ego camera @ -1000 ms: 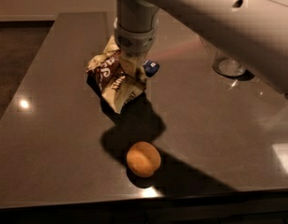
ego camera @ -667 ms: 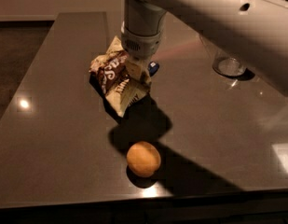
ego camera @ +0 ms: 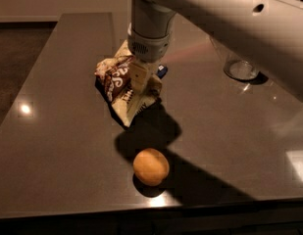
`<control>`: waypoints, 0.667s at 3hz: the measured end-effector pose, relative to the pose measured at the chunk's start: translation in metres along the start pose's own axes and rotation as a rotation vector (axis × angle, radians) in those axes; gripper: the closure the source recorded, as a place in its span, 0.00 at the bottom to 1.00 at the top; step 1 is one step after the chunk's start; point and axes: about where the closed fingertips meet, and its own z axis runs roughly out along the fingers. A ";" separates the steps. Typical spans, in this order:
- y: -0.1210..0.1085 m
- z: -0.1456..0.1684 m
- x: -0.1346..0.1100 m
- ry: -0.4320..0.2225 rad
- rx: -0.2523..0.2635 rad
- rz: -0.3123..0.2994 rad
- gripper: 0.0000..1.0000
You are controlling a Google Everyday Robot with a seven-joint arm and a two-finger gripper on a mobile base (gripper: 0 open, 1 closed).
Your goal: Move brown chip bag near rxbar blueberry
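Note:
The brown chip bag [ego camera: 119,84], crumpled brown and cream foil, sits at the middle of the dark table [ego camera: 53,131]. My gripper [ego camera: 139,80] comes down from above onto the bag's right part and is opening. The rxbar blueberry [ego camera: 162,71] shows only as a small dark blue corner just right of the gripper, touching or almost touching the bag. The rest of the bar is hidden behind the wrist.
An orange ball [ego camera: 151,167] lies near the table's front edge, in front of the bag. A clear glass [ego camera: 239,66] stands at the back right. My arm [ego camera: 229,23] crosses the upper right. The table's left edge drops to the floor.
My gripper has shifted a little to the right, and the chip bag has moved with it toward the blue bar. The orange ball has not moved.

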 end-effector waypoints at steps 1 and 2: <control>0.000 0.000 -0.001 -0.003 0.002 -0.001 0.00; 0.000 0.000 -0.001 -0.003 0.002 -0.001 0.00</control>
